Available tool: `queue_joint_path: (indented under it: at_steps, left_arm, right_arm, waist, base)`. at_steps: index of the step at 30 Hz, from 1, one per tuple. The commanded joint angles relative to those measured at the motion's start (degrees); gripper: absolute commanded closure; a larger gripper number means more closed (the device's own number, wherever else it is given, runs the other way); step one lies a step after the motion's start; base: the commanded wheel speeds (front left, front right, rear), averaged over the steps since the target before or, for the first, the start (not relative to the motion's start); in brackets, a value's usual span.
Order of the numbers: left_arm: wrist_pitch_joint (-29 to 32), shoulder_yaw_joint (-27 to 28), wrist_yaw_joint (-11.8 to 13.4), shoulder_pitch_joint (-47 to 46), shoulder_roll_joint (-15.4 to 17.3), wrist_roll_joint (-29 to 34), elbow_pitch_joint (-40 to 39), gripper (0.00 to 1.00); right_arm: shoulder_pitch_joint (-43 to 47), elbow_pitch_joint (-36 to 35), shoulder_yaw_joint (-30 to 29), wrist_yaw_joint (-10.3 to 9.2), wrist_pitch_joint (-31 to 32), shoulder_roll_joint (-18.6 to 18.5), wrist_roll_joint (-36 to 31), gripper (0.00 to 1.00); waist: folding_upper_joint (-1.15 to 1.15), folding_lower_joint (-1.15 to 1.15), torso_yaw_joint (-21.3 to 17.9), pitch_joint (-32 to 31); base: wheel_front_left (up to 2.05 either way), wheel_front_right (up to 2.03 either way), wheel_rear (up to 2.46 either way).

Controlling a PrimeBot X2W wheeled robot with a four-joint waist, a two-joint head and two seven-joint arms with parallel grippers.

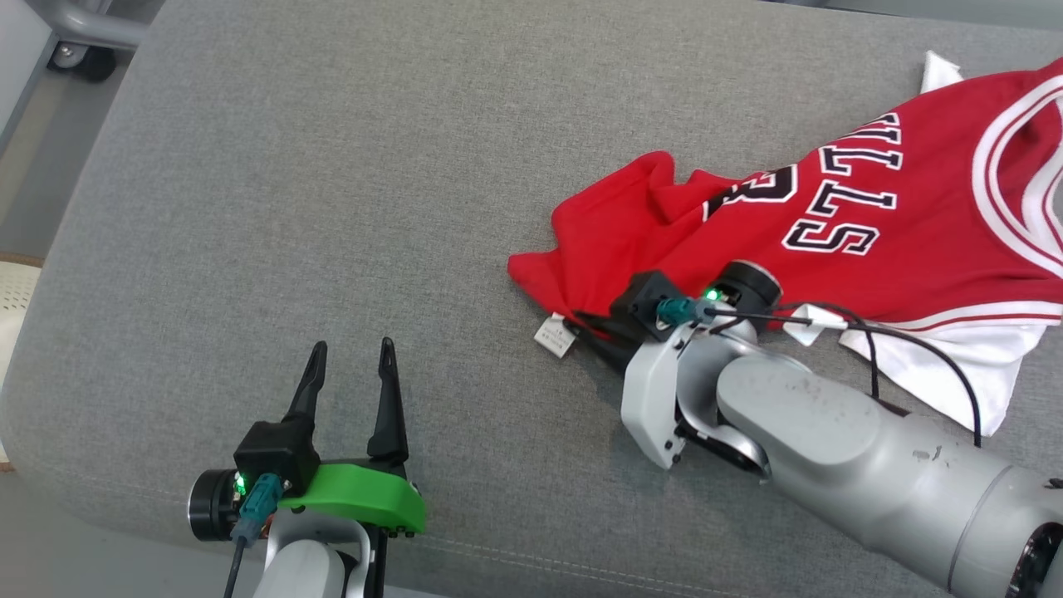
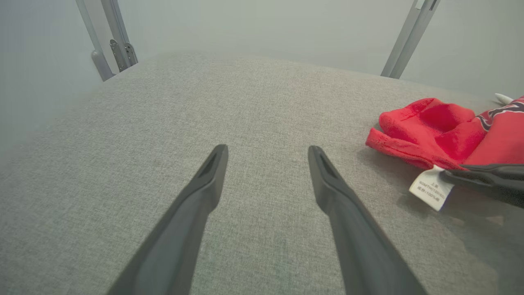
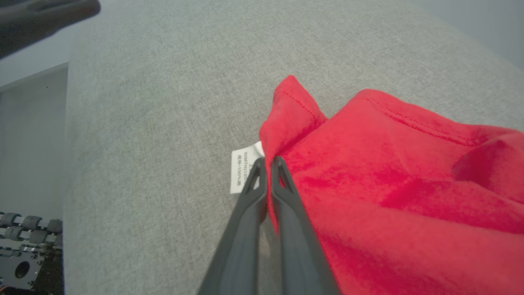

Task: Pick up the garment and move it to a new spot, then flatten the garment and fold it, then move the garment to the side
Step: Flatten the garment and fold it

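**Ana:** Where is the jersey (image 1: pixel 872 224) (image 2: pixel 434 131) (image 3: pixel 389 184)?

**Ben:** It lies on the right side of the grey worktop (image 1: pixel 332 166). It is red with white trim and black letters. In the head view it runs on past the right side of the picture.

**Ana:** Is it flat?

**Ben:** No. The end near the middle of the worktop is bunched up, with folds in it.

**Ana:** What is the right gripper (image 1: pixel 581 320) (image 2: pixel 446 174) (image 3: pixel 266 162) doing?

**Ben:** It is down at that bunched end, at the corner closest to the front edge. Its jaws are pressed together on the red hem, with cloth pinched between them.

**Ana:** What is the little white thing there?

**Ben:** A label (image 1: pixel 555 335) (image 2: pixel 430 189) (image 3: pixel 239 172). It sticks out from the hem and lies on the worktop, just beside the tips of the jaws.

**Ana:** And the left gripper (image 1: pixel 352 345) (image 2: pixel 267 148)?

**Ben:** It is near the front edge, on the left side, well apart from the jersey. Its jaws are wide apart, and you can see grey worktop between them. They point toward the back edge.
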Motion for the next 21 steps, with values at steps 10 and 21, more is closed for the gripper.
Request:
queue_joint_path:
  at_steps: [10,21]
  left_arm:
    - [0.0,0.7,-0.3,-0.6,0.2,0.9,0.2,0.0]
    - [0.0,1.8,-0.8,0.3,0.2,2.3,0.1,0.0]
  right_arm:
    - [5.2,-4.8,0.0,-0.07,-1.2,-0.4,-1.2,0.0]
    - [7.2,-3.1,-7.2,-0.07,-9.4,-0.4,0.7,0.0]
  waist:
    - [0.0,0.0,-1.3,-0.3]
    - [0.0,0.0,-5.8,-2.2]
  base:
    - [0.0,0.0,0.0]
    - [0.0,0.0,0.0]
